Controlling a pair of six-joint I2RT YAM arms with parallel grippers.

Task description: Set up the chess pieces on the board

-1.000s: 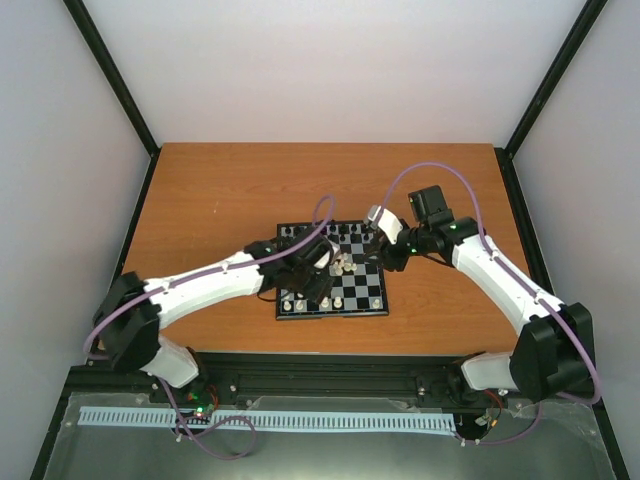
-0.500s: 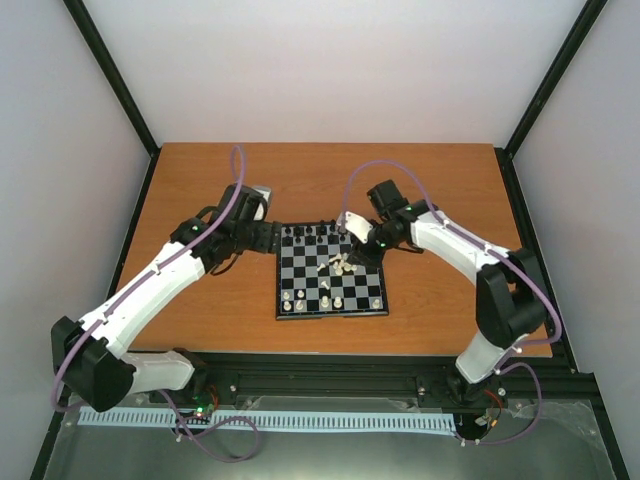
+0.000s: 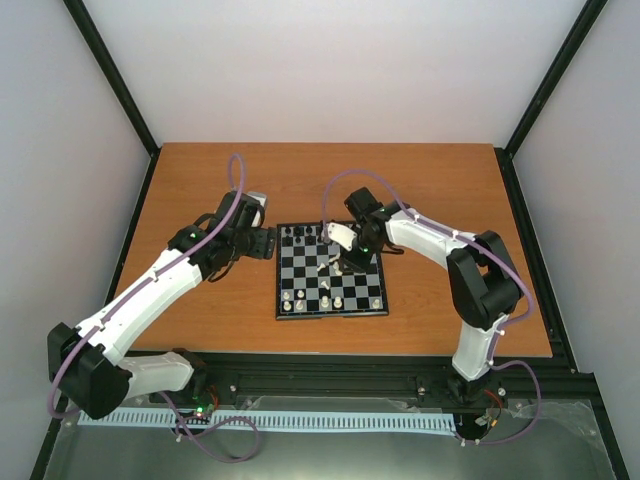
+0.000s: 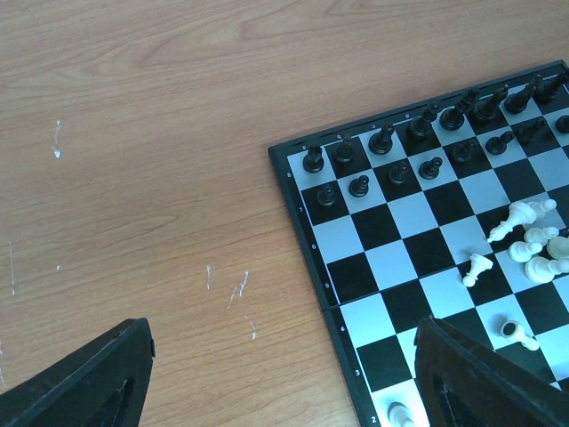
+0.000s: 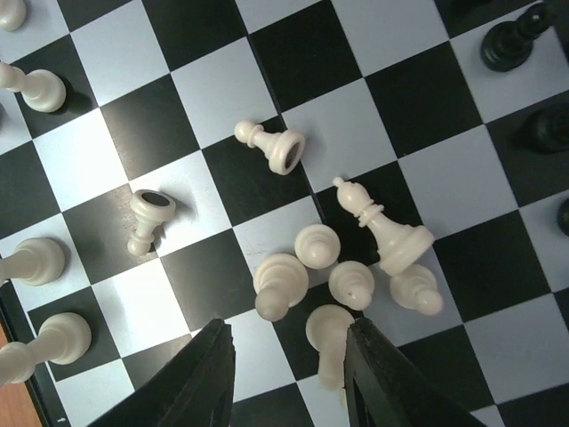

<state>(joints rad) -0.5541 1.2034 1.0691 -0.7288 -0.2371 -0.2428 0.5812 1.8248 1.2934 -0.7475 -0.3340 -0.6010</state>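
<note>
The board (image 3: 330,313) lies at the table's middle. Black chess pieces (image 3: 303,235) stand along its far edge, seen as two rows in the left wrist view (image 4: 418,147). A few white pieces (image 3: 312,299) stand near its front edge. A cluster of cream-white pieces (image 5: 356,267) lies and stands mid-board, with two toppled pawns (image 5: 276,147) beside it. My right gripper (image 3: 336,262) hangs open over this cluster (image 5: 286,374), and one white piece (image 5: 327,342) lies between its fingers beside the right one. My left gripper (image 3: 262,243) is open and empty, over the wood left of the board (image 4: 284,391).
The wooden table (image 3: 220,190) has black frame posts at its corners and white walls around. The board's left border (image 4: 307,240) runs just right of my left gripper's middle. Light scratches (image 4: 236,289) mark the wood.
My left arm has pulled back off the board to its left side. My right arm has swung left over the board's middle and come down over the white cluster.
</note>
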